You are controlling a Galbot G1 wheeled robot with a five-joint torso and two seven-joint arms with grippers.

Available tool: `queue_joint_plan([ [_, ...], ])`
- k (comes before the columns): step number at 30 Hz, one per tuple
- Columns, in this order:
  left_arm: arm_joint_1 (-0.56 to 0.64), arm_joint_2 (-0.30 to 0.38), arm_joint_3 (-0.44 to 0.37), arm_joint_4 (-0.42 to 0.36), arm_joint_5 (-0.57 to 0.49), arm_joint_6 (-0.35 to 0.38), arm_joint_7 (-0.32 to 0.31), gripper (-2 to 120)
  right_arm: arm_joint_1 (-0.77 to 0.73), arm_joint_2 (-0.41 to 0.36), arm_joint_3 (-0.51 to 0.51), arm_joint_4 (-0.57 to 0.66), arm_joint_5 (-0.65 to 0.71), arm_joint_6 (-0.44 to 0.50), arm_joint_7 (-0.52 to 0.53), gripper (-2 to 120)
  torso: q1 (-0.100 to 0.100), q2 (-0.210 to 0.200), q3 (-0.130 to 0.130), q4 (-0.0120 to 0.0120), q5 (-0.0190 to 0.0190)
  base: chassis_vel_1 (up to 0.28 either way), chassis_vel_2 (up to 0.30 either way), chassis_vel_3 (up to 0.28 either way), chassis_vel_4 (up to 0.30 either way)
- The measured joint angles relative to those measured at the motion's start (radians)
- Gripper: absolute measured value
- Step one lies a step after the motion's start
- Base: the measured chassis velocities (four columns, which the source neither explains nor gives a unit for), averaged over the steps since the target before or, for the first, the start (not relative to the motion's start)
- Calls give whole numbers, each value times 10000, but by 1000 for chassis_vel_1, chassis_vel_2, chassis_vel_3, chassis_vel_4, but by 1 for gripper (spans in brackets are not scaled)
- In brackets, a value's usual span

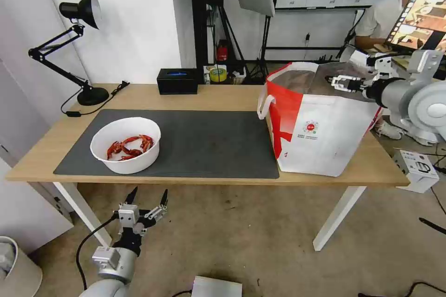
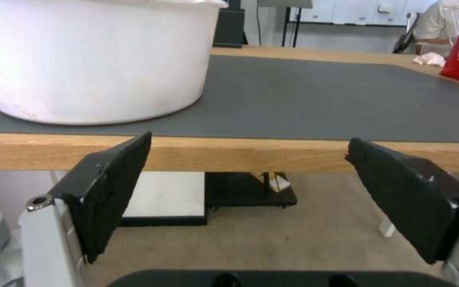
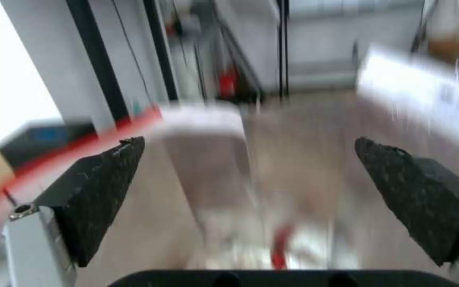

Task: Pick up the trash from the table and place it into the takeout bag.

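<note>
1. The white bowl of crayfish shells (image 1: 125, 145) sat on the dark mat (image 1: 209, 141) at the desk's (image 1: 223, 95) left.
2. The left pincer (image 1: 147, 196) hung below the desk's front edge, jaws spread, empty.
3. The right pincer (image 1: 335, 82) hovered over the takeout bag's (image 1: 320, 134) open top, jaws apart, empty.

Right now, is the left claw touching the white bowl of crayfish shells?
Apart. In the head view the left claw hangs open below the table's front edge, while the white bowl sits on the grey mat above it.
</note>
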Motion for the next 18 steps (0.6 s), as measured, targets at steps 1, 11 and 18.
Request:
queue_joint_plan([
  [1, 1, -2, 2, 3, 0, 1, 0, 100, -149, 64, 19, 121, -399, 546, -187, 100, 0, 0, 0, 0, 1, 0, 0, 0, 0],
  [11, 54, -90, -9, -10, 23, 4, 0, 100, -1161, 338, 293, 856, -2061, 2686, -1116, 100, 0, 0, 0, 0, 0, 0, 0, 0, 0],
  [18, 148, -150, -85, -84, 55, 4, -1, 100, -1923, 597, 491, 1251, -2675, 4296, -1475, 100, 0, 0, 0, 1, 0, 0, 0, 0, 0],
])
